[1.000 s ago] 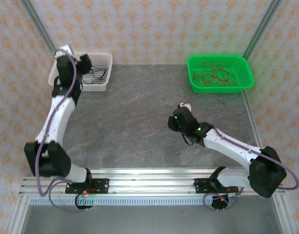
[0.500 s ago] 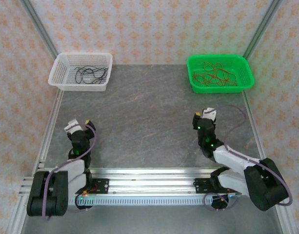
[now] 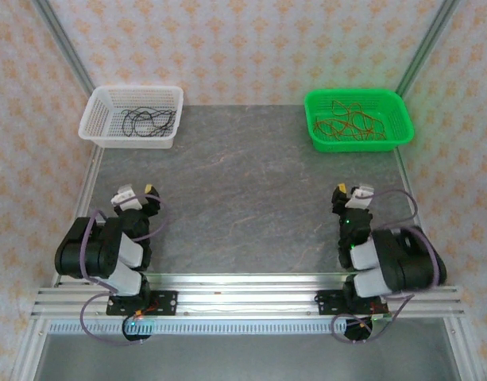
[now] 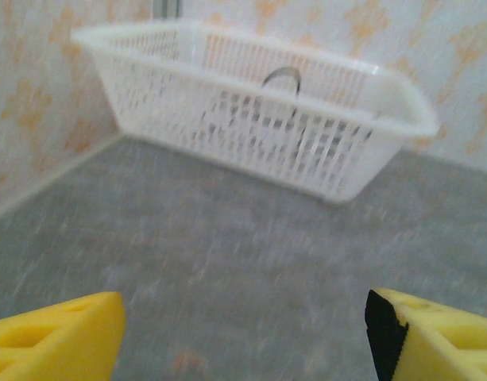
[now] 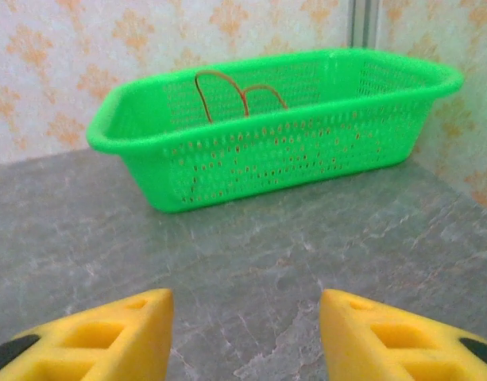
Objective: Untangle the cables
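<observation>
Left claw [image 4: 245, 327] and right claw [image 5: 245, 327] gape (empty); overhead, black cables [image 3: 148, 123] lie in white basket [image 3: 134, 89].

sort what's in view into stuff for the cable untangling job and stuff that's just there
For the job:
- black cables in the white basket
- red cables in the green basket
- left claw and right claw, both open and empty

Just there:
- grey table
- metal rail
- patterned walls

Green perforated plastic basket [image 5: 307, 151] resting on grey marbled tabletop [image 5: 251, 254], thin red wire loops [image 5: 227, 89] arching above its near rim, right gripper [image 5: 247, 341] at bottom edge, yellow fingertips [image 5: 92, 333] spread apart with nothing between, cream orange-patterned wallpaper [image 5: 84, 55] behind
</observation>
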`<state>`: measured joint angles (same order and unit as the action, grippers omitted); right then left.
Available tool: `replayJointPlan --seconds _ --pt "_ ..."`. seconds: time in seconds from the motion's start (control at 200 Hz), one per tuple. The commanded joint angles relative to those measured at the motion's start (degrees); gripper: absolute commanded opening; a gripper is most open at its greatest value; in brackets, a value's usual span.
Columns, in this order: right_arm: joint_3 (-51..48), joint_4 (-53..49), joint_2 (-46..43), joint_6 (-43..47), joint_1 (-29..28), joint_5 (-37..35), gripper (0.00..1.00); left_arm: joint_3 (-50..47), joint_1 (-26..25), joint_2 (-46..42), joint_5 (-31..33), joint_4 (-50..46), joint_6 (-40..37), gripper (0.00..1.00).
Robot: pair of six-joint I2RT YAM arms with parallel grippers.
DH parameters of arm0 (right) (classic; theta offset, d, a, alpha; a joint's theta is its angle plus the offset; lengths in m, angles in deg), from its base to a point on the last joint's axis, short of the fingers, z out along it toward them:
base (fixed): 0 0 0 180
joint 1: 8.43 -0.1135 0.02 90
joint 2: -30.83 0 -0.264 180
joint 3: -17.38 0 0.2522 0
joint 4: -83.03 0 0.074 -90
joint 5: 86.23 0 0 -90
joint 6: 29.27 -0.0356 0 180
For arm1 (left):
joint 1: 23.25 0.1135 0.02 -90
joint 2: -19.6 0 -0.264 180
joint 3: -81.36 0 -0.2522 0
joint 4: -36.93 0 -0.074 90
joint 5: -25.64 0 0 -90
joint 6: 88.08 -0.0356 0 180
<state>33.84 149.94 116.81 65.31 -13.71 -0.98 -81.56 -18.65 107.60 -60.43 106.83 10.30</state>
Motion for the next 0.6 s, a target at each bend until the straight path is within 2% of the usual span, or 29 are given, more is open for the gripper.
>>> replayJointPlan --seconds 0.0,0.03,0.07,0.1,0.125,0.14,0.155,0.17,0.255,0.325,0.395,0.596 --pt "8.67 -9.22 -1.05 -0.18 2.32 6.91 0.52 6.94 -0.58 -0.2 -5.09 -3.77 -3.57 0.81" --pt "11.89 -12.14 1.19 -1.59 4.01 9.74 0.53 8.84 -1.31 -1.69 -4.06 -10.7 -3.87 0.84" --pt "10.25 -8.71 1.62 -3.02 4.89 8.62 0.73 8.44 -2.44 -0.65 -2.09 -8.13 -4.79 0.87" --pt "10.68 -10.45 0.96 -3.2 5.0 8.28 0.74 7.64 -2.53 0.47 -2.05 -4.4 -5.08 0.87" --pt "11.18 -11.48 0.99 -3.01 4.86 7.98 0.75 7.75 -2.54 0.27 -2.05 -5.01 -5.07 0.87" --pt "10.93 -10.96 1.11 -2.92 4.73 7.79 0.82 8.09 -2.5 -0.22 -2.12 -6.63 -5.0 0.9" --pt "10.63 -10.22 1.11 -2.79 4.67 7.67 0.95 8.45 -2.56 -0.72 -2.09 -8.02 -4.92 0.97" --pt "10.5 -9.99 1.0 -2.78 4.66 7.66 0.99 8.63 -2.58 -0.99 -1.96 -9.0 -4.87 0.99" --pt "10.55 -10.07 0.86 -2.82 4.58 7.57 1.0 7.69 -2.75 0.21 -1.69 -4.97 -5.32 0.99" --pt "10.53 -10.2 0.86 -2.8 4.58 7.57 1.0 8.79 -2.9 -0.48 -2.54 -8.45 -5.71 0.99" --pt "10.49 -10.3 0.82 -2.82 4.55 7.56 1.0 9.06 -3.09 -0.04 -4.67 -8.09 -6.99 0.99" --pt "10.56 -10.33 0.85 -2.82 4.57 7.57 1.0 9.05 -3.28 -0.08 -4.72 -8.29 -7.06 0.99"
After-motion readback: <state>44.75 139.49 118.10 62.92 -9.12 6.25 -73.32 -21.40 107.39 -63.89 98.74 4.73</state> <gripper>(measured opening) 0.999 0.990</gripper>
